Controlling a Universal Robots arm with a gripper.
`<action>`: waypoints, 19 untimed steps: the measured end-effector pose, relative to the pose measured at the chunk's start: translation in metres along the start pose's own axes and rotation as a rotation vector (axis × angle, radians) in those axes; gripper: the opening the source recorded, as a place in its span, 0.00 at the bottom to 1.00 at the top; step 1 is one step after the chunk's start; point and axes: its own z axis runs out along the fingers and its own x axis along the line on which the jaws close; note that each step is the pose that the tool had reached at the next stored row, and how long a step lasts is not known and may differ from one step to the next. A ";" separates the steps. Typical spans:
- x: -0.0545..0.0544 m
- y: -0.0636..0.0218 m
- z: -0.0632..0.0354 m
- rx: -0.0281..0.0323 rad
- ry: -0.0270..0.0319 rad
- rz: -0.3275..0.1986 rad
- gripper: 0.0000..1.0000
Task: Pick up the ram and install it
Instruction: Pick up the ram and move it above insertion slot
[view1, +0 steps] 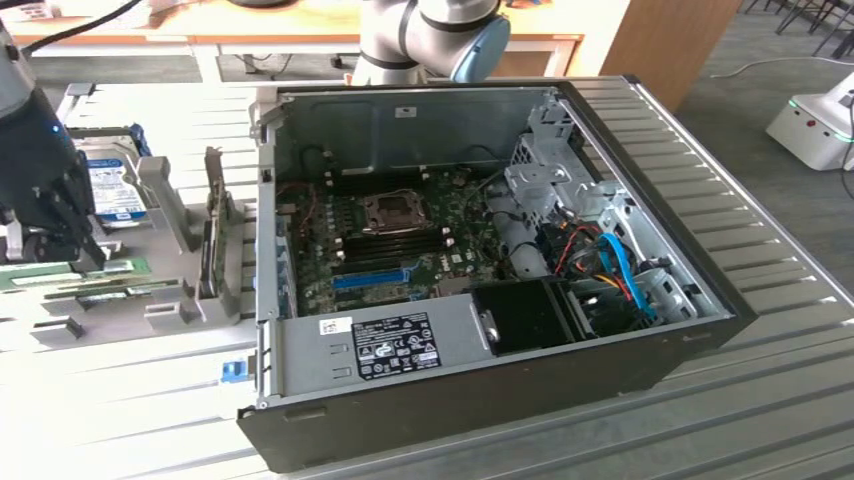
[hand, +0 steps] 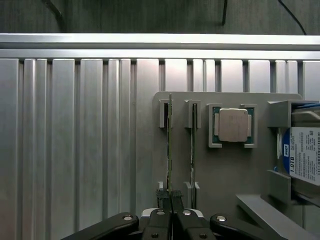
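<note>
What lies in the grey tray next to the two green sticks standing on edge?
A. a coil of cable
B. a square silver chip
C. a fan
B: a square silver chip sits in the grey tray beside the ram and the second green stick.

Strong light from the exterior view's left washes the ribbed desk (view1: 134, 420) nearly white, while the inside of the computer case (view1: 400, 130) lies in shade. The wrist view is lit softly and evenly: faint sheen on the desk's ribs, thin groove shadows, the hand (hand: 172, 202) and the ram (hand: 169, 150) dark.
</note>
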 end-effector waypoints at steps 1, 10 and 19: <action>0.000 0.0001 -0.0020 -0.0001 0.0001 0.000 0.12; 0.000 0.0004 -0.0214 0.0000 0.0000 0.000 0.12; 0.000 0.0008 -0.0401 0.0000 0.0000 0.000 0.12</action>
